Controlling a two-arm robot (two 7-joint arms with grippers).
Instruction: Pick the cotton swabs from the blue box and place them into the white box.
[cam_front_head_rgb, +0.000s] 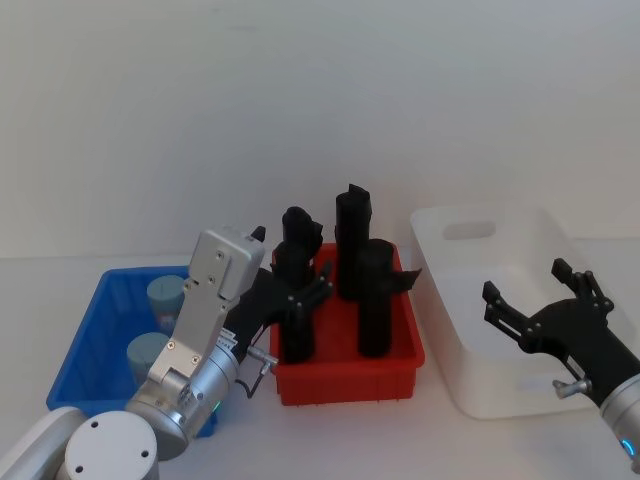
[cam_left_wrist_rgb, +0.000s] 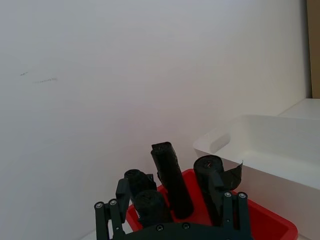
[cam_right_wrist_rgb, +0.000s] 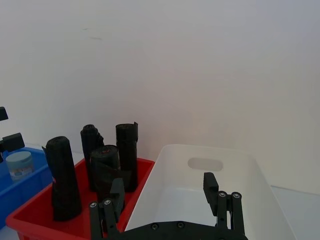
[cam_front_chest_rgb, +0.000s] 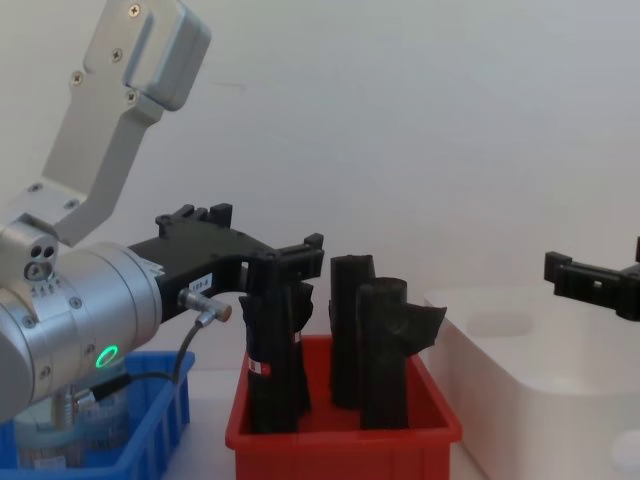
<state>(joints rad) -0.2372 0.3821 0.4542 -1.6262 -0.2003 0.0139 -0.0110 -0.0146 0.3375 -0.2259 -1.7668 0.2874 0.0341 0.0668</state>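
Cotton swabs (cam_front_head_rgb: 165, 293) are sitting in the blue box (cam_front_head_rgb: 80, 335) left of the red bin (cam_front_head_rgb: 345, 385), while the left gripper (cam_front_head_rgb: 292, 257) is hovering wide-open, seemingly empty, at its left rim and the right gripper (cam_front_head_rgb: 525, 280) likewise over the white box (cam_front_head_rgb: 470, 390).

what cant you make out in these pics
Right side of the blue box: head view, the left arm covers it, so more cotton swabs could sit there unseen.
Swab label print: too small in every view.
Floor of the white box: head view, the right claw hides part of it; chest view, the near wall blocks it.
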